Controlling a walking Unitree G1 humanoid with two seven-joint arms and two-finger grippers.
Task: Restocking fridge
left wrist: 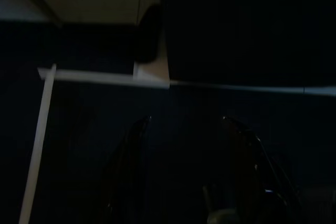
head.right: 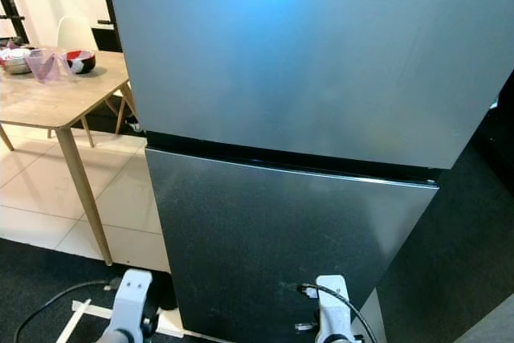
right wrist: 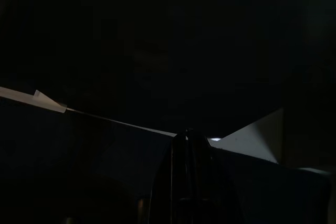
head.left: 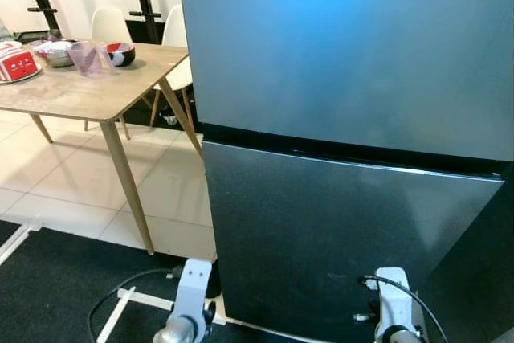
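A tall dark grey fridge stands right before me with both doors closed: the upper door (head.left: 345, 46) and the lower door (head.left: 337, 230). My left arm (head.left: 189, 303) and right arm (head.left: 393, 311) hang low in front of the lower door, touching nothing. In the dark left wrist view, the left gripper (left wrist: 186, 120) is open, its fingers (left wrist: 131, 166) spread above the black mat, with nothing between them. In the right wrist view, the right gripper (right wrist: 186, 134) is shut and empty, pointing at the floor by the fridge's base.
A wooden table (head.left: 88, 90) stands to the left with a red-and-white bowl (head.left: 120, 54), a purple cup (head.left: 87, 58), a metal bowl (head.left: 58, 54) and a red packet (head.left: 16, 63). White chairs (head.left: 178, 38) stand behind it. White tape (head.left: 148, 301) lies on the black mat.
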